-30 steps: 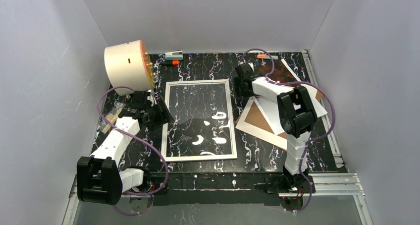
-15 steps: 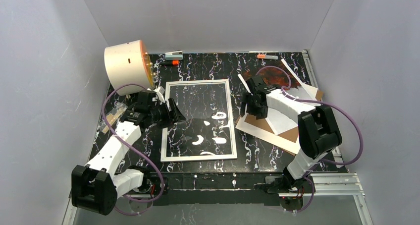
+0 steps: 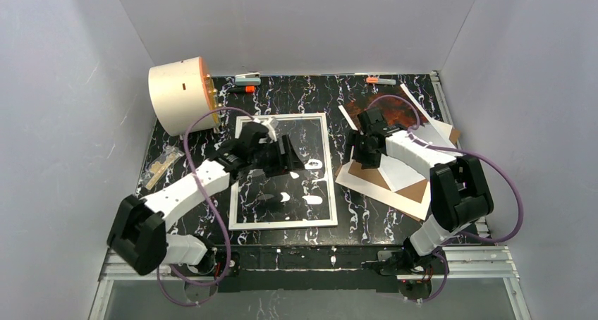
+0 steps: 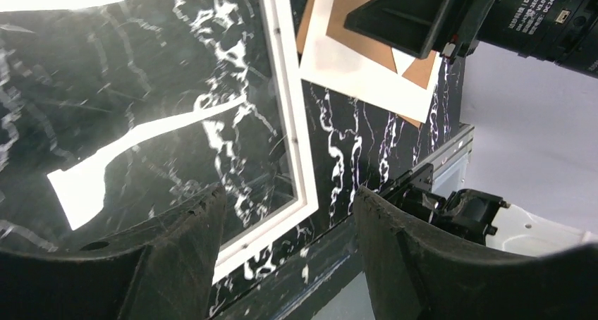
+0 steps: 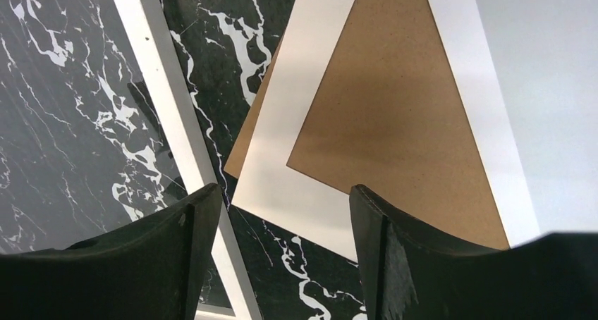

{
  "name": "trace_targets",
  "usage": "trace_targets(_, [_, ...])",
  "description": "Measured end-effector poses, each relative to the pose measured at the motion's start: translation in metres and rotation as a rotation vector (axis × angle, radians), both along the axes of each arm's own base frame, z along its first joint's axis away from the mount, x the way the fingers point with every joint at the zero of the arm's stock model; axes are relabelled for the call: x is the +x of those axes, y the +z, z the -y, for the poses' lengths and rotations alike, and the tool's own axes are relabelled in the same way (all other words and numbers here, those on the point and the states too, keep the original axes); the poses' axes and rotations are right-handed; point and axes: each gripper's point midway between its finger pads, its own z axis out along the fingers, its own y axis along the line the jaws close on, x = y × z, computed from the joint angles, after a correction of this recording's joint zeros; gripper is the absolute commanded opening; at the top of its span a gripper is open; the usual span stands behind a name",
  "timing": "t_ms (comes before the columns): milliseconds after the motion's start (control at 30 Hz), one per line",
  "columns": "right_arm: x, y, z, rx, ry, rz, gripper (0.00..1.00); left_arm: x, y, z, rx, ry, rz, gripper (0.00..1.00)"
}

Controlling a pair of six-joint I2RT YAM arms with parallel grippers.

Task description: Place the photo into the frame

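The left gripper hangs over the frame, which lies flat in the middle of the table. Its fingers stand well apart with nothing between them. The right gripper hovers over a corner of the mat and board, just right of the frame, its fingers likewise wide and empty. The photo lies at the table's far right, beyond that gripper, apart from the frame.
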Motion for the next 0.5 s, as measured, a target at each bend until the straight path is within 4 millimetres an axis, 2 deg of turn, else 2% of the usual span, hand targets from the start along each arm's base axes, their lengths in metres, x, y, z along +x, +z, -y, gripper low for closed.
trace_targets(133, [0.003,-0.007,0.001,0.026,-0.006,-0.006,0.72,0.012,-0.008,0.038,0.005,-0.038,0.006,0.58])
trace_targets(267, [-0.005,-0.017,0.003,0.048,-0.001,-0.041,0.67,0.019,-0.026,0.072,-0.012,-0.071,-0.006,0.48])
trace_targets(333, [-0.008,-0.024,0.003,0.063,0.008,-0.071,0.6,0.021,-0.034,0.089,-0.029,-0.088,-0.024,0.45])
trace_targets(500, [-0.007,-0.03,-0.003,0.109,0.032,-0.104,0.55,0.018,-0.049,0.136,-0.075,-0.147,-0.066,0.42])
